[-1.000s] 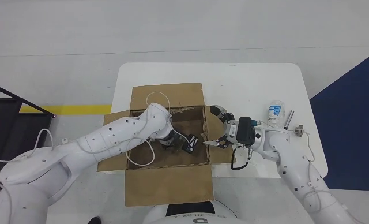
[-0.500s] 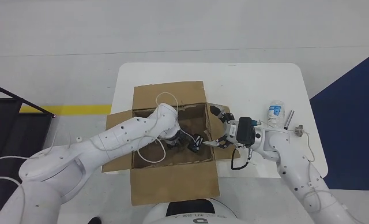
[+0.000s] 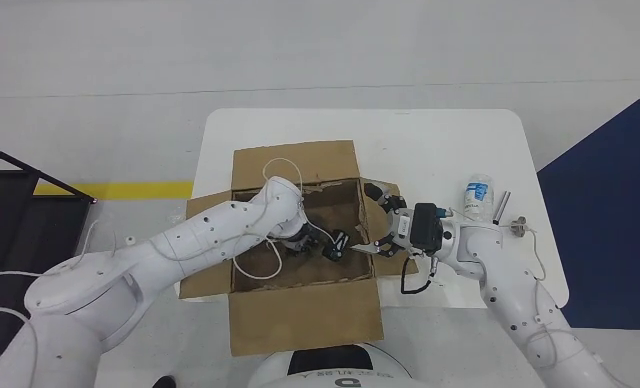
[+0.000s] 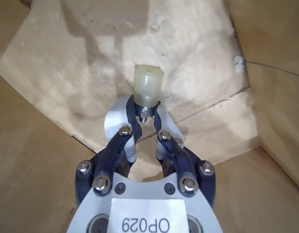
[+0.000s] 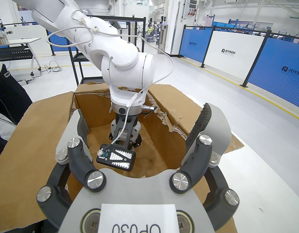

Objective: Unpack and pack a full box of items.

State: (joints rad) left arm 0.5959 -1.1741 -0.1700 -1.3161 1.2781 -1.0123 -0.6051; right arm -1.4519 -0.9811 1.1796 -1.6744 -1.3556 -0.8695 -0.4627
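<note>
Left claw (image 4: 144, 109) is deep in the box (image 4: 273, 49), pinched shut on the metal end of a small yellowish cylinder (image 4: 147, 86) whose long axis runs straight on ahead of it toward the cardboard floor. Lifting out likely means backing along that axis; the right claw (image 5: 143, 118), spread open and holding nothing, hangs at the box's side wall.

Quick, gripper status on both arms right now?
Left gripper: shut on a small yellowish knob with a metal stud, inside the box.
Right gripper: open, empty, at the box's edge.
</note>
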